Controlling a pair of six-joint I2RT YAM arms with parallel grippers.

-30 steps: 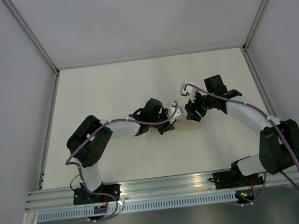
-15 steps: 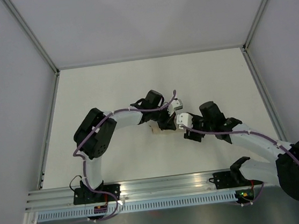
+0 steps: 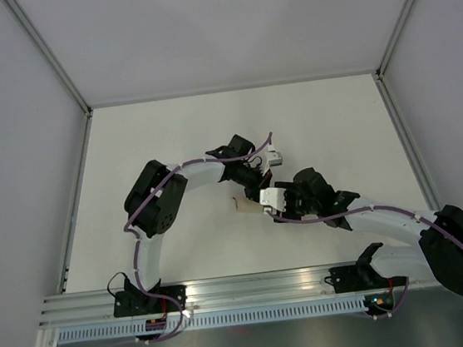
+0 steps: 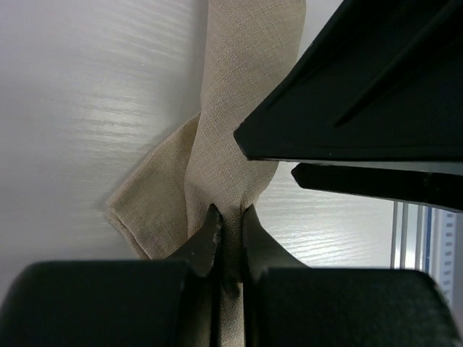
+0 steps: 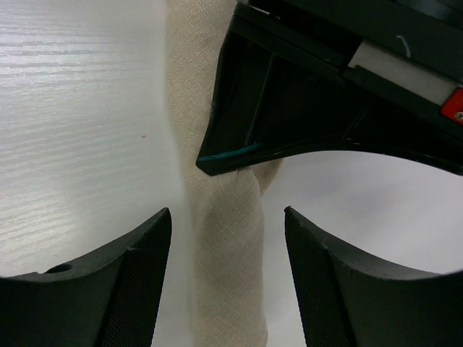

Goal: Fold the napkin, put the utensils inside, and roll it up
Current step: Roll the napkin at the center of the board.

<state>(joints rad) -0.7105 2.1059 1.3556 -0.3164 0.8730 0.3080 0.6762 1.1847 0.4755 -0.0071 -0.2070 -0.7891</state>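
The napkin is a narrow beige roll on the white table, with a loose flat corner sticking out at its side. In the top view only a small end of it shows between the arms. My left gripper is shut on the roll near its middle. My right gripper is open, with its fingers on either side of the roll, not touching it. The two grippers sit close together. The fork is hidden.
The white table is bounded by grey walls at the back and sides. A metal rail runs along the near edge by the arm bases. The right gripper's body fills the left wrist view's right side.
My right arm has moved a little nearer and lower, and its open gripper now straddles the roll. My left gripper has kept hold and shifted slightly.
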